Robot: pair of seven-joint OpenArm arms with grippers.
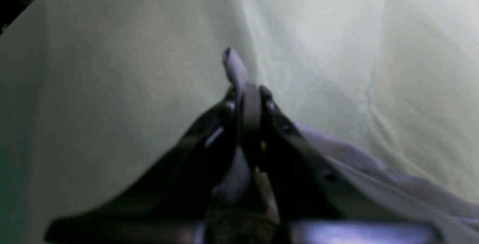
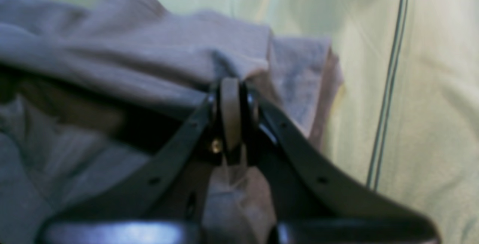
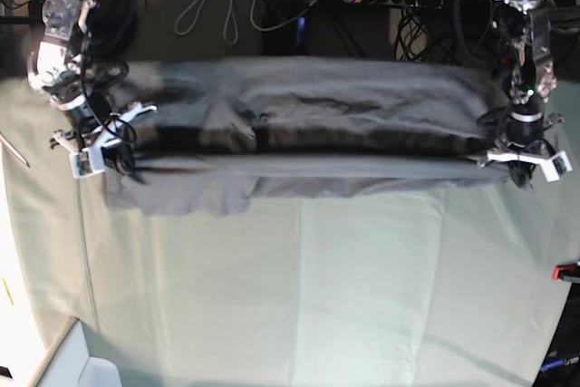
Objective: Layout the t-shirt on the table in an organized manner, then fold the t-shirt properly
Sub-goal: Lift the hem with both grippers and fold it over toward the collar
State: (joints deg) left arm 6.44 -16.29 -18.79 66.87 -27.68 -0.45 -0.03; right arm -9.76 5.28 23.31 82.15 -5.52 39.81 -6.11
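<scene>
Across the upper half of the base view, the t-shirt (image 3: pixel 299 147) hangs stretched in a long grey band from the left edge to the right, pulled taut between the two arms. Its lower hem sags in a loose fold toward the lower left of the band, resting on the table (image 3: pixel 308 296), whose pale green cloth fills the rest of the frame below.

At the right side of that view, the left gripper (image 3: pixel 518 153) is clenched on one end of the shirt. Its wrist camera shows a small tongue of grey fabric (image 1: pixel 235 66) poking out past the closed tips, with more cloth trailing off to the lower right.

At the left side, the right gripper (image 3: pixel 95 138) is likewise clamped on the other end of the shirt. From its own camera, bunched grey folds (image 2: pixel 131 49) fill the left and centre of the frame, pinched right at the fingertips.

No containers appear in any view.
</scene>
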